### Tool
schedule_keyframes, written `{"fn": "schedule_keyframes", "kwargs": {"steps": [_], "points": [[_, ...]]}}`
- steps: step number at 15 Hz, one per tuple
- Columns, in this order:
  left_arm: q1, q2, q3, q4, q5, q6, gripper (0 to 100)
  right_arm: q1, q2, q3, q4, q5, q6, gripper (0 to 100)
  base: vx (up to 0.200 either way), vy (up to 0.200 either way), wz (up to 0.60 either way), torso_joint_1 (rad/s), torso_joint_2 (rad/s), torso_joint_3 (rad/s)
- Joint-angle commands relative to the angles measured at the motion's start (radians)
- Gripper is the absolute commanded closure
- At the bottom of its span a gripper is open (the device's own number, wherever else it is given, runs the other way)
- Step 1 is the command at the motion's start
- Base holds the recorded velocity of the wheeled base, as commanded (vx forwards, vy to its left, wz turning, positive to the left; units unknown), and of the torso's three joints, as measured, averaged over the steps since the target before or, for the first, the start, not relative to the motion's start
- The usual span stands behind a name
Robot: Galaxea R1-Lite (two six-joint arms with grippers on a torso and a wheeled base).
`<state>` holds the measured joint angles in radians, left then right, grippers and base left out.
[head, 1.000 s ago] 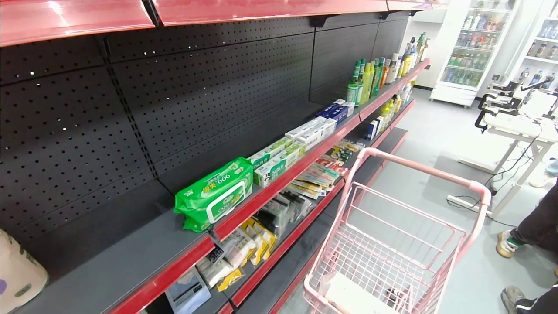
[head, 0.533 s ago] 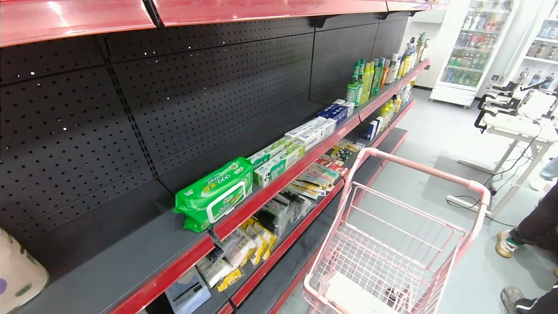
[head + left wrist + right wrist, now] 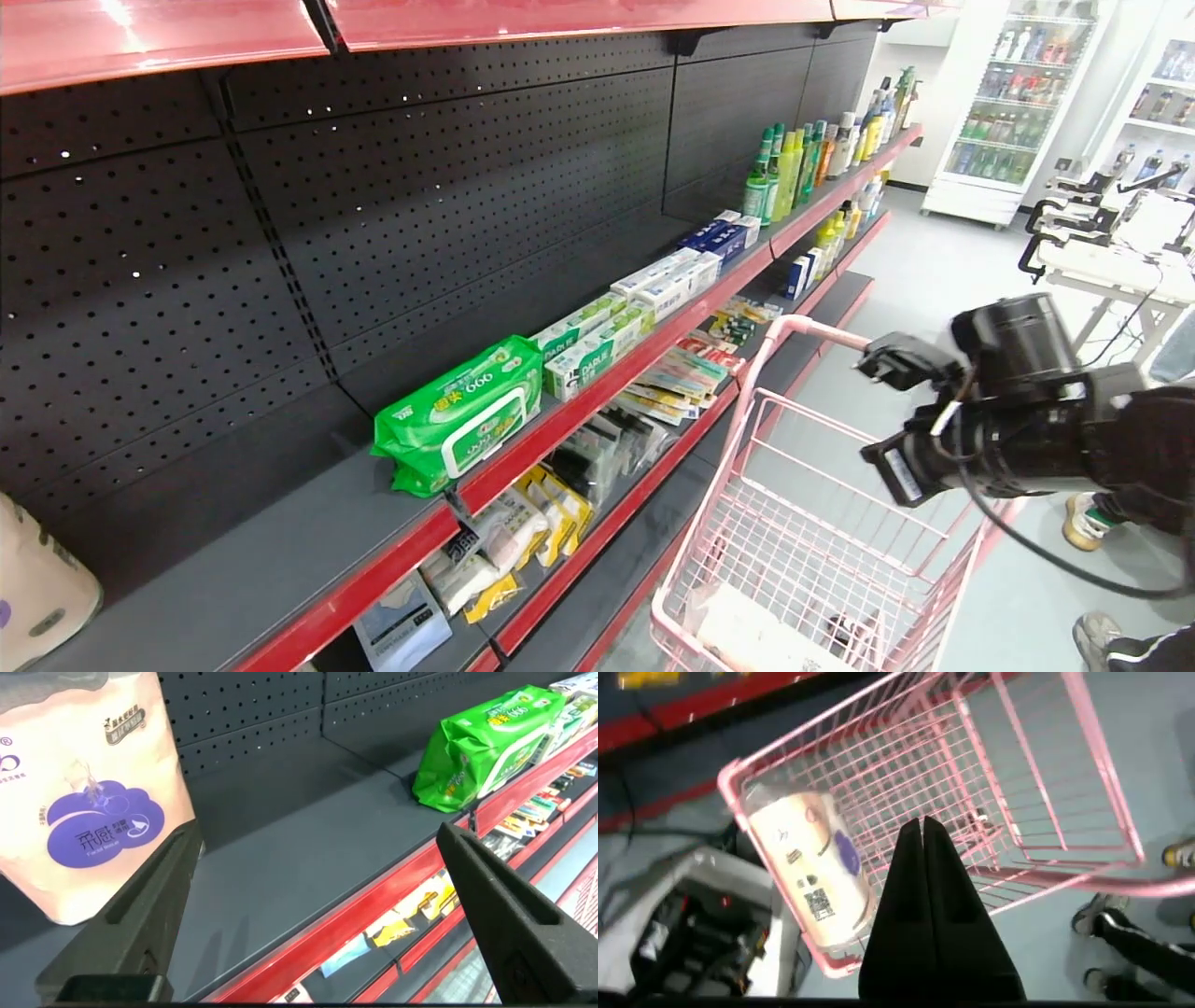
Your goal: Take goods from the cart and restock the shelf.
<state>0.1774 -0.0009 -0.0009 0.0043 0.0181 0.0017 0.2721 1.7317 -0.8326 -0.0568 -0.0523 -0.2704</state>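
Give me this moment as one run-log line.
right hand shut, above pink cart | paper pack lying in cart | left hand open, empty, over grey shelf | second paper pack on shelf

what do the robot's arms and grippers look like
The right arm is black, built of thick cylindrical segments, with a thin black cable looping beneath it and a small white label near the wrist. The right gripper has two black fingers tapering to a point. The left gripper has two flat, matte black, wedge-shaped fingers.

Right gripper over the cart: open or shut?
Shut: the right gripper shows both fingers pressed together, nothing between them, above the pink cart.
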Motion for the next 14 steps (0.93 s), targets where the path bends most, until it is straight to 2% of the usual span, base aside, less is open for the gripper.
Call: {"fn": "schedule_keyframes", "kwargs": {"steps": [1,4,8,10,11,13,14], "points": [[0.0,0.001,-0.001,0.0,0.0,0.0,0,0.093,0.197,-0.014,-0.001,0.005,-0.024,100,0.0,0.0,0.0,0.0,0.0,0.0],[0.0,0.001,0.001,0.0,0.0,0.0,0,0.137,0.223,-0.011,-0.005,0.008,-0.023,100,0.0,0.0,0.0,0.0,0.0,0.0],[0.0,0.001,0.001,0.0,0.0,0.0,0,0.134,0.212,0.023,-0.015,0.019,-0.024,100,0.0,0.0,0.0,0.0,0.0,0.0],[0.0,0.001,0.001,0.0,0.0,0.0,0,0.127,0.198,0.033,-0.029,0.094,-0.023,100,0.0,0.0,0.0,0.0,0.0,0.0],[0.0,0.001,-0.001,0.0,0.0,0.0,0,0.124,0.215,0.023,-0.054,0.189,-0.035,0,0.0,0.0,0.0,0.0,0.0,0.0],[0.0,0.001,-0.001,0.0,0.0,0.0,0,0.185,0.249,0.021,-0.06,-0.014,-0.032,0,0.0,0.0,0.0,0.0,0.0,0.0],[0.002,0.001,0.001,0.0,0.0,0.0,0,0.197,0.256,0.027,-0.06,-0.061,-0.027,0,0.0,0.0,0.0,0.0,0.0,0.0]]}}
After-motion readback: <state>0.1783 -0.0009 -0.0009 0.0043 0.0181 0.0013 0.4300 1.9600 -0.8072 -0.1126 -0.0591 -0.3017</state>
